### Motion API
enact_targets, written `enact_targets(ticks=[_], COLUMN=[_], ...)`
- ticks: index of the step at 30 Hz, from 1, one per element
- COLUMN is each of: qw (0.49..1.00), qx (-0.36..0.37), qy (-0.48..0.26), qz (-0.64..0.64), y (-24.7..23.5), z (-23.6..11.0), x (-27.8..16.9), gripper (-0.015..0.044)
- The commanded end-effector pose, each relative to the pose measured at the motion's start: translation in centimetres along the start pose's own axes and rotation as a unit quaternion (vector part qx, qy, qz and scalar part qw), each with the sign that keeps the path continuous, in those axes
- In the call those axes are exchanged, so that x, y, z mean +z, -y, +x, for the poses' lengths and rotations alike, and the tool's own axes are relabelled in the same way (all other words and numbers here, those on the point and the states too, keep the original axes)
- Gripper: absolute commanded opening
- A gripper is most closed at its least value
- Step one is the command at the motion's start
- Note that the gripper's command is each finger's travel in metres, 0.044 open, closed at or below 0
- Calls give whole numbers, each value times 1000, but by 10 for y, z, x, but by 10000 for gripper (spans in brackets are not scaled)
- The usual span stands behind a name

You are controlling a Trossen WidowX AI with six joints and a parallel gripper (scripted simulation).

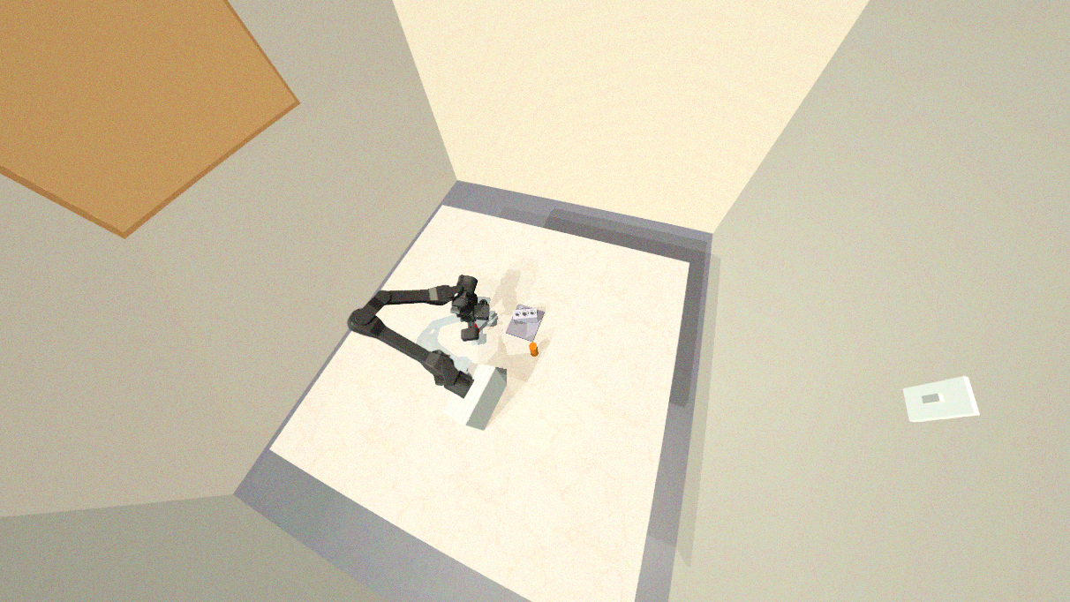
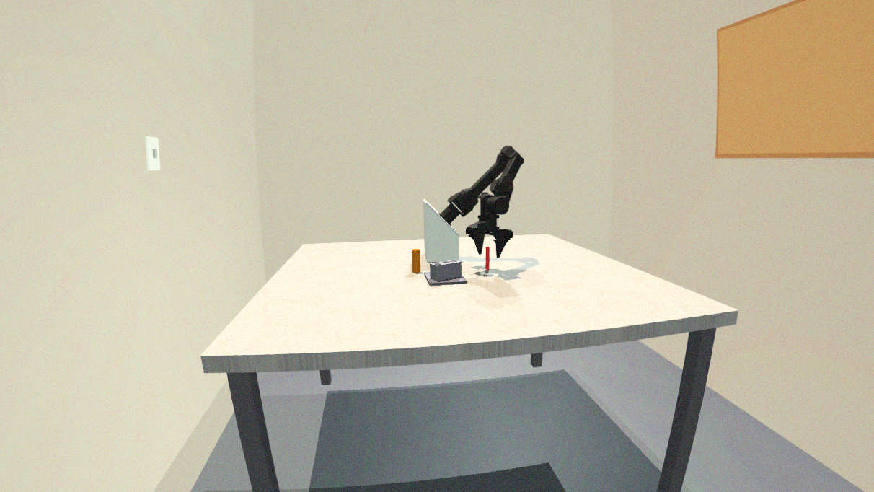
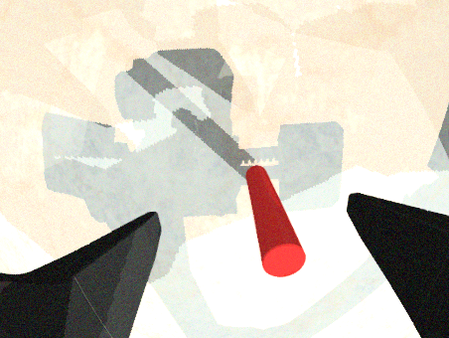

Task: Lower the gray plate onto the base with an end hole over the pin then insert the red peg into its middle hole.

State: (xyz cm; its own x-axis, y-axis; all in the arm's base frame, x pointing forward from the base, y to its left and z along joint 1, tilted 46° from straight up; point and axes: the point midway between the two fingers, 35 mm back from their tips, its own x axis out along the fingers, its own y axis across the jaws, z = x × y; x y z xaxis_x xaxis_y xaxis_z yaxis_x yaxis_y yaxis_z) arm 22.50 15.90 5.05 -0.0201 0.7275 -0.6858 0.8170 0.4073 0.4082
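While jaws stand apart over upright red peg (image 3: 273,229), gray plate (image 2: 445,270) beside, orange cylinder (image 2: 416,260) beyond.

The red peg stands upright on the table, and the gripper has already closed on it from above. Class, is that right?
Not quite. The red peg does stand upright on the table, but the gripper is open, its fingers apart on either side of the peg, gripping nothing. The wrist view shows the gaps.

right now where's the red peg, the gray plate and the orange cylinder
red peg (image 3: 273,225), wrist view, mid shaft
gray plate (image 2: 444,270), exterior view, front face
orange cylinder (image 2: 416,261), exterior view, side wall
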Motion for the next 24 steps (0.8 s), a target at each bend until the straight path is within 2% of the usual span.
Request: enact_targets(ticks=[1,2,17,24], qw=[1000,1000,1000,1000], qx=[-8,-8,-8,-8], qy=[-1,-1,-1,-1], qz=[8,8,8,8], y=[5,5,5,5], z=[7,7,7,7], x=[1,1,1,1], gripper=[440,440,46,0])
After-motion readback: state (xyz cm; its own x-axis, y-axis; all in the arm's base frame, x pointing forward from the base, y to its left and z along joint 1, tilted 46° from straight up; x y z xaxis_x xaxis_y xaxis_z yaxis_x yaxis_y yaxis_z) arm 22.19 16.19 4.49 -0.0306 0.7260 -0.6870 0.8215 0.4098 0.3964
